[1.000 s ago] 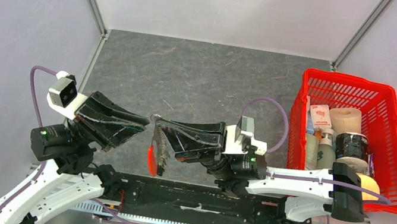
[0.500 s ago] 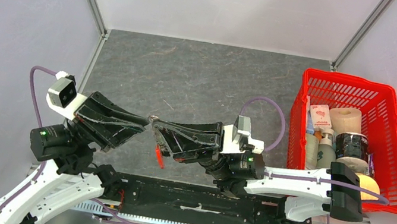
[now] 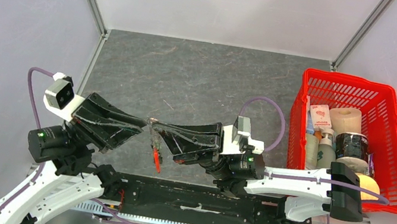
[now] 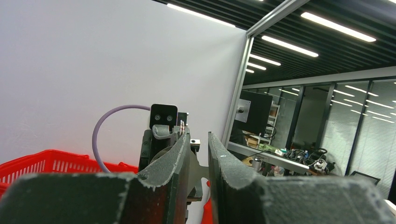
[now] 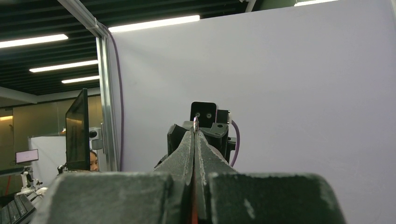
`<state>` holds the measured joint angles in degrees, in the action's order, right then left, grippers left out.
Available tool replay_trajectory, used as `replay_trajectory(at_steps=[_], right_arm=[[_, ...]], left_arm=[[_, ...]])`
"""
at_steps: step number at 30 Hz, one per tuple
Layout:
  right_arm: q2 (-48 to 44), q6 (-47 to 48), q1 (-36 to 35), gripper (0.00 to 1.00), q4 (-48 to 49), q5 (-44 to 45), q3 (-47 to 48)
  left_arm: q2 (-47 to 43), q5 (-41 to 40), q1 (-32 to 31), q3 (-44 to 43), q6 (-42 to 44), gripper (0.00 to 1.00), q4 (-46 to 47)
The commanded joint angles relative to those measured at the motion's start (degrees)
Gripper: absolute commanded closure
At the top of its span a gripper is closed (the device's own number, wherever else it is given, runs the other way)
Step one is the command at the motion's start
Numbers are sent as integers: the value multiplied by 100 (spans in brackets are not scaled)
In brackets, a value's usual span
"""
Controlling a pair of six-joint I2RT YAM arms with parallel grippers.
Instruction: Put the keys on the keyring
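Red basket point(image 3: 363, 81) is the reference. Both grippers meet tip to tip well left of it. Right gripper point(image 3: 159, 127) is clamped flat on the keyring point(image 3: 152, 121) (ring edge pokes above the tips). Left gripper point(image 4: 200, 137): jaws narrowly parted, something grey in the gap, can't tell if gripped. Red fob point(image 3: 156, 158) dangles under the ring.

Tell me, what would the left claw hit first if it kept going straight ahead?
Probably the keyring pinched in the right gripper, which faces the left gripper tip to tip; depth is unclear.
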<state>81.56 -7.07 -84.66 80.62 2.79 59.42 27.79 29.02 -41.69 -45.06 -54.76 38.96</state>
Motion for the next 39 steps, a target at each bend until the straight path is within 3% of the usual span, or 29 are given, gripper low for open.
replay_trajectory(at_steps=[1,39], right_arm=[[-209,10,-37,100,402,-93,204],[136,-68,-40,100,402,-4,440]], left_arm=[[-81,-41,12,-92,9,73,-50],[-63,-79,12,-155,38,72,-107]])
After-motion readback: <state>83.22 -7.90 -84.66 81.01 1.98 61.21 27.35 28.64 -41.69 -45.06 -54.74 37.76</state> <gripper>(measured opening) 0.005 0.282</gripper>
